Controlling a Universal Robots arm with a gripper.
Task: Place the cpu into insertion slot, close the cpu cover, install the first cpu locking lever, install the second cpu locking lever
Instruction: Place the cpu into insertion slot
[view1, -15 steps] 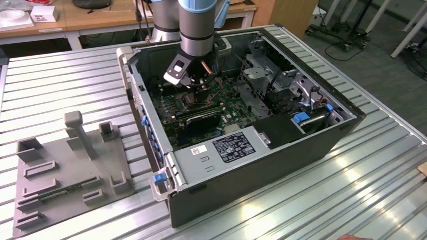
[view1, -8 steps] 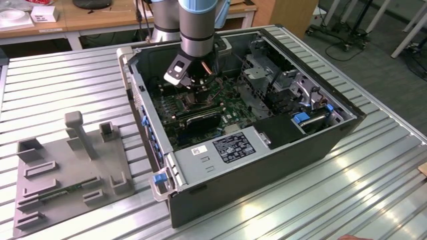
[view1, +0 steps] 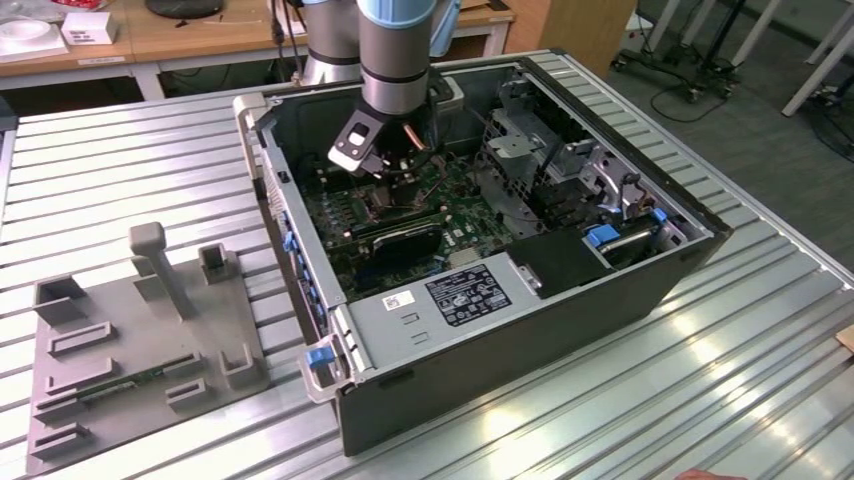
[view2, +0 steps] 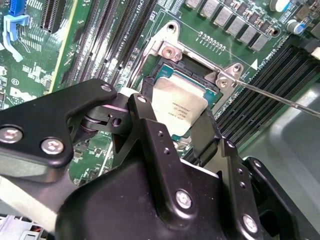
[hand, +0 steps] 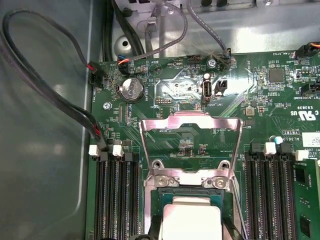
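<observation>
Inside the open computer case (view1: 534, 310) my gripper (view1: 384, 165) reaches down to the green motherboard (view1: 454, 200). In both wrist views its black fingers (view2: 145, 125) are shut on two opposite edges of the cpu (view2: 180, 102), a silvery square chip. The cpu (hand: 190, 217) sits level in or just over the insertion slot (view2: 151, 80); I cannot tell whether it is fully seated. The cpu cover (hand: 205, 119) stands swung open on its hinge beyond the slot. A thin wire locking lever (view2: 280, 95) sticks out unlatched beside the slot.
Long black memory slots (hand: 117, 200) flank the socket on both sides (hand: 272, 200). Black cables (hand: 45, 100) hang along the case wall. A grey fixture (view1: 134, 340) with upright holders lies on the ribbed metal table at the exterior view's left.
</observation>
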